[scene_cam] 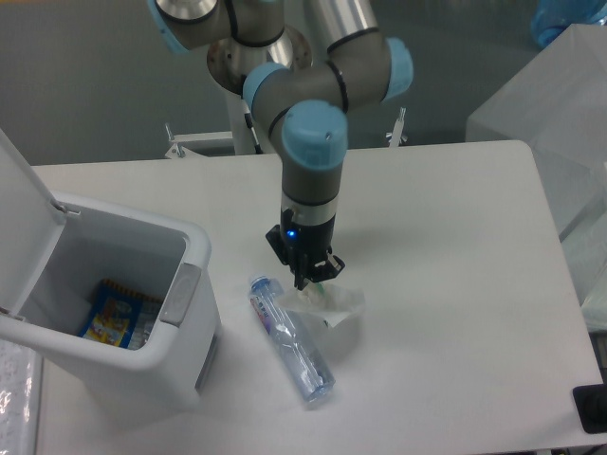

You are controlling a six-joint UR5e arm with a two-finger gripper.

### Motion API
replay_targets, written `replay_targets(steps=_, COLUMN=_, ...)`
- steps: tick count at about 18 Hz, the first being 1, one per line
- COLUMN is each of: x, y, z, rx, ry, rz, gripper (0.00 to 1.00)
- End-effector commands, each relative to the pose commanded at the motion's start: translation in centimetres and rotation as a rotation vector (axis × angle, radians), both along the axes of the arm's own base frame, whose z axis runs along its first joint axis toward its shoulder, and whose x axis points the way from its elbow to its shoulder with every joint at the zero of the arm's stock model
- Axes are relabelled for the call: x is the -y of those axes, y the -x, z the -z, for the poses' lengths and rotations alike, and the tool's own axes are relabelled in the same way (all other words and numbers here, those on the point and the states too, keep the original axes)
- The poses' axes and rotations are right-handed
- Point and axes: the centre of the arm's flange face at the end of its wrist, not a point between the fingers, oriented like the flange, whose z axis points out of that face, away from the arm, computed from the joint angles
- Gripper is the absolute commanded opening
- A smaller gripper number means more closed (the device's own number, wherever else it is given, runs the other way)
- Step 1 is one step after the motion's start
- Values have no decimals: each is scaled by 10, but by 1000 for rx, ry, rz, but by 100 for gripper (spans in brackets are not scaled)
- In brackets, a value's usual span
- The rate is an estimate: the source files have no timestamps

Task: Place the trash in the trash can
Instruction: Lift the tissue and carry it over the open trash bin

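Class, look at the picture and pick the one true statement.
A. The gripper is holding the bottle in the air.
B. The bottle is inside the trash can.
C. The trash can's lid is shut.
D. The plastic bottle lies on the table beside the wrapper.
D: the bottle lies flat on the table, next to the wrapper that the gripper is pinching.

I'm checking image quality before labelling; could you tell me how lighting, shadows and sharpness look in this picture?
Fixed camera view: even, soft light; the white table looks bright, not blown out. Faint shadows lie beside the white box-shaped trash can and crumpled translucent wrapper. The crushed clear plastic bottle shows mild glints. The gripper is slightly soft.
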Motion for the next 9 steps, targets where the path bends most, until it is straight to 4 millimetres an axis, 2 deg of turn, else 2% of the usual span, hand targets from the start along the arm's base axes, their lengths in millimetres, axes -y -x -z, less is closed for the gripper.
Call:
replay_targets(steps=4, x=3, y=20, z=-54, rx=116, ry=-183, rz=-134, gripper=4)
replay_targets(steps=9, x=-9, y=17, z=-113, rx=249, ry=-296, rz=-316, gripper=5)
